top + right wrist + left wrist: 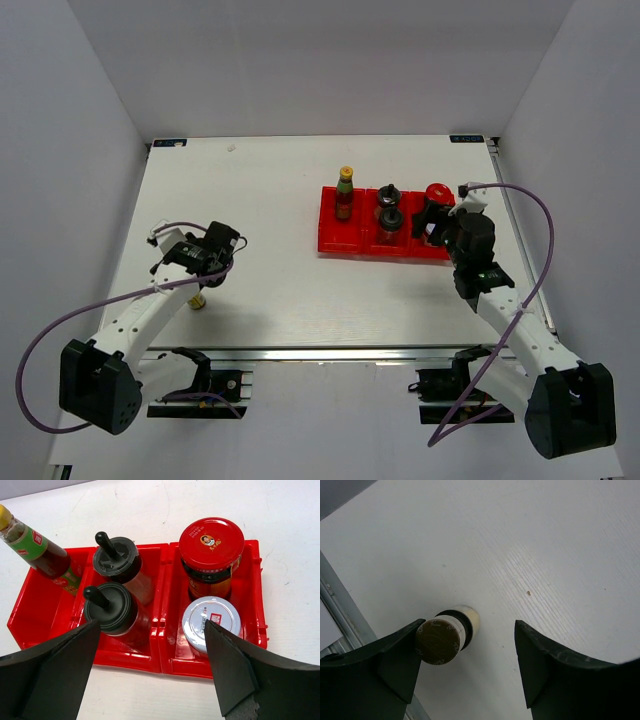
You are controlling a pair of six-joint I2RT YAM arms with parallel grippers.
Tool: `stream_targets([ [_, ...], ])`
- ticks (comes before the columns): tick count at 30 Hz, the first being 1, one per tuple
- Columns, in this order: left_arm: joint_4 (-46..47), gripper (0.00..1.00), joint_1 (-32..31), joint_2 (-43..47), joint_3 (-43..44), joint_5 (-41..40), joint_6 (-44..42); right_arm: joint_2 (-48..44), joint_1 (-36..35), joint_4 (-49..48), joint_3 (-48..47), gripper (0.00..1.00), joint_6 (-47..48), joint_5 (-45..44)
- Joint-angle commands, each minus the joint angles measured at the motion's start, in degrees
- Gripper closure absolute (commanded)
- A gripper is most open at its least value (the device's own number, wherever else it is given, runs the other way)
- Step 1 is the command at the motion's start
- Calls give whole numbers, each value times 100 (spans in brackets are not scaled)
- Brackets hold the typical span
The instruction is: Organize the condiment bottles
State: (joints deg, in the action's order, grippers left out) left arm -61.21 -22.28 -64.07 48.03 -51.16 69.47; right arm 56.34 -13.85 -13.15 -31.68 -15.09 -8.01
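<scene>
White table (pixel 270 200) holds a red tray (pixel 40 611) with 5 condiment bottles (pixel 211 542).

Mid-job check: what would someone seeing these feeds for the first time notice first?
First, the red tray on the right half of the table. It holds a slim yellow-capped bottle in its left compartment, two black-capped shakers in the middle, and a red-lidded jar and a silver-lidded jar on the right. Next, a lone yellow-capped bottle standing near the front left edge, inside the open left hand.
</scene>
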Motion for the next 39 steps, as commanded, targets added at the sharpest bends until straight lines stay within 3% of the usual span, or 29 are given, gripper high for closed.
stream_targets([
  [1, 30, 20, 22, 176, -101, -228, 154, -123, 22, -267, 48, 11, -82, -157],
  [16, -23, 46, 22, 26, -206, -325, 365, -158, 22, -250, 83, 11, -99, -385],
  [21, -110, 64, 22, -17, -171, -316, 383, -149, 31, -259, 92, 11, -99, -438],
  [29, -190, 100, 22, 79, 92, -114, 173, -184, 22, -267, 92, 11, -99, -465],
  [34, 319, 100, 13, 254, 470, 499, -811, -255, 31, -223, 92, 11, -99, -359],
  [39, 1462, 100, 5, 536, 575, 1204, -2015, -343, 22, -232, 101, 11, -64, -167],
])
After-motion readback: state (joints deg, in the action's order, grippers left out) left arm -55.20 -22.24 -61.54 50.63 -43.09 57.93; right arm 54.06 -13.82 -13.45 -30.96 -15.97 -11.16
